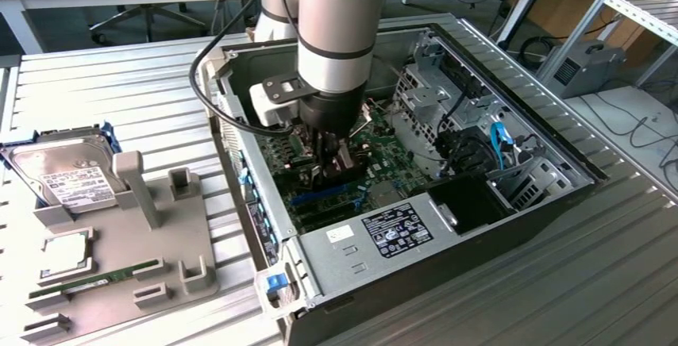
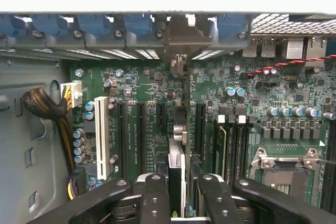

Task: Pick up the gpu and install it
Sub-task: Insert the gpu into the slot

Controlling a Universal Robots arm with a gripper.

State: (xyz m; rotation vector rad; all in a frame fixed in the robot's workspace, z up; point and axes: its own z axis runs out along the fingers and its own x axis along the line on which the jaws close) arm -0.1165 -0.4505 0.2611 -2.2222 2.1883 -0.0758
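A: While the one arm reaches down into the open computer case [image 1: 529, 136], what is the tool [image 1: 330, 163] doing?

B: It is closed on the gpu [image 2: 176, 174]. In the wrist view the two black fingers [image 2: 153, 198] press on either side of the thin dark card, which stands on edge between them.

A: And where is the card against the board?

B: Straight below the tool, over the green motherboard [image 2: 247, 108], lined up along the long black slots [image 2: 140, 135]. I count two of those close on one side of the card, a shorter one beside them, and one white slot [image 2: 102, 137] further out. Whether its edge is seated I cannot tell.

A: Anything else near the tool?

B: A row of blue clips [image 2: 94, 24] along the case's rear wall, past the card's far end.

A: And outside the case?

B: On the worktop [image 1: 106, 84], well off to the exterior view's left of the tool, one grey holder tray [image 1: 159, 259] with one hard drive [image 1: 63, 175], one square chip [image 1: 66, 252] and one green RAM stick [image 1: 95, 282].
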